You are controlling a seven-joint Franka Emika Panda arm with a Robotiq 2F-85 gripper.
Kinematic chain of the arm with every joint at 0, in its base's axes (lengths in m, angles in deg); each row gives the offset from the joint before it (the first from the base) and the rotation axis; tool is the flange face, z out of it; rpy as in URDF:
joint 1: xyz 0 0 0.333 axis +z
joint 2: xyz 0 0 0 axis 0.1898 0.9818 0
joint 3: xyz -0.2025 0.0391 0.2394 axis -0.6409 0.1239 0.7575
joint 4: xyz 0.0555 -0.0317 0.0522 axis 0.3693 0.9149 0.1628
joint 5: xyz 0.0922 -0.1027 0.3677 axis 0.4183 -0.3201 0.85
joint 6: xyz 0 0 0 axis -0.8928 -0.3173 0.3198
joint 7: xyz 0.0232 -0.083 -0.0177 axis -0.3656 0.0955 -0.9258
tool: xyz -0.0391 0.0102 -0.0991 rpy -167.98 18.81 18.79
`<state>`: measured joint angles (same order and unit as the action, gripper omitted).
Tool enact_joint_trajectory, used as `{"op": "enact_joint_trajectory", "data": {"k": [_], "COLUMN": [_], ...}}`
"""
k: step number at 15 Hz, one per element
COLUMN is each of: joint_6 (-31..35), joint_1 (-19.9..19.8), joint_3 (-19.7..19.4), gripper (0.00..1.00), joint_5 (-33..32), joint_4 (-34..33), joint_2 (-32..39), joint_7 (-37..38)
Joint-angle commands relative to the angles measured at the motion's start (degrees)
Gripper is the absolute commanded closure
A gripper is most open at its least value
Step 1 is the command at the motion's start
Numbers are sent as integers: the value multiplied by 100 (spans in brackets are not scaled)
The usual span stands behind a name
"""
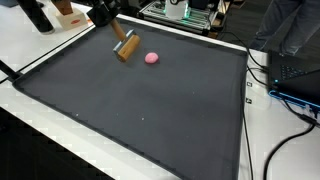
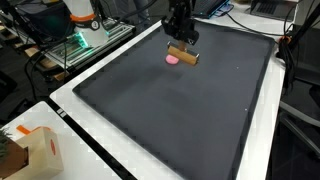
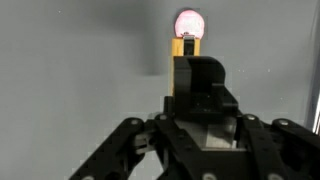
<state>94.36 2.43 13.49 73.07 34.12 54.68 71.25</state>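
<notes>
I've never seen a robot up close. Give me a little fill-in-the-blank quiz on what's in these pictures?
1. The gripper is shut on a wooden ____.
2. Near it, on the dark mat, lies a small ball coloured ____.
3. The mat lies on a table coloured ____.
Missing words: handle, pink, white.
</notes>
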Motion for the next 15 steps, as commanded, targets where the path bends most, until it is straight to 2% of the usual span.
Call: {"op": "enact_joint_trajectory", "data": {"k": [1,7,15], "joint_6": [-240,-455,-528], "joint_1": [-228,-495,-708], "joint_3": [-99,-251,-410], "gripper": [76,76,76], "joint_5": [489,855,1158], "joint_4": [167,376,614], "joint_2": [-111,-100,-97], "joint_7": [-456,-1128,-1576]}}
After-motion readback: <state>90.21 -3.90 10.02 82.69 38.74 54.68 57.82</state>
